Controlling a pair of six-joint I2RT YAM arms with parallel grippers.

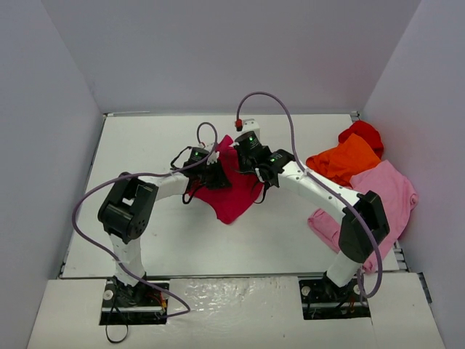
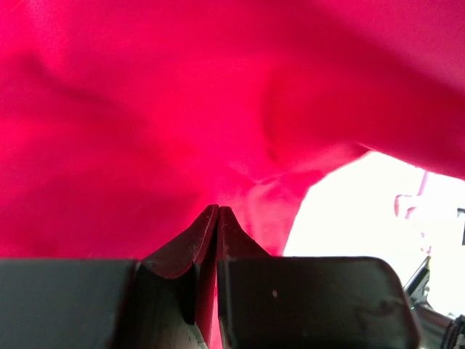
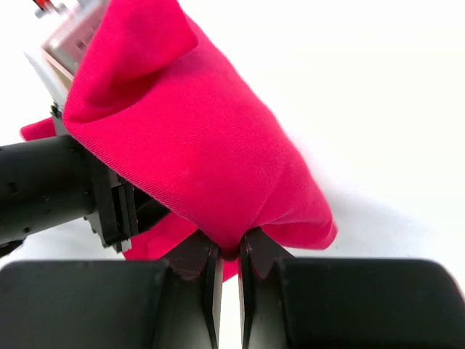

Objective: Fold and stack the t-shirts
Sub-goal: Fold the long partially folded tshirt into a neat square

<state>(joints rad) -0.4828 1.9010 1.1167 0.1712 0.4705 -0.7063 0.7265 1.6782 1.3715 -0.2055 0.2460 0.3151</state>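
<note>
Crimson-magenta soft cloth t-shirt (image 1: 234, 198) sits bunched at the middle of the white tabletop (image 1: 145, 145), pinched by the left gripper (image 2: 218, 215) and right gripper (image 3: 229, 251) — both clamped tight on its fabric. No fold shows yet; the orange t-shirt (image 1: 346, 161), light pink t-shirt (image 1: 386, 190) and red t-shirt (image 1: 363, 134) lie heaped at the right edge — unstacked. Both arms reach inward, elbows bent, wrists nearly meeting.

Seen from above: a white surface (image 1: 145, 240), matte and flat, edged along the left and back by a thin grey rim (image 1: 83, 196). Boxed in at left, back and right by plain pale grey walls (image 1: 218, 51). Divided by a seam from a separate white front panel (image 1: 232, 313) at the near edge.
</note>
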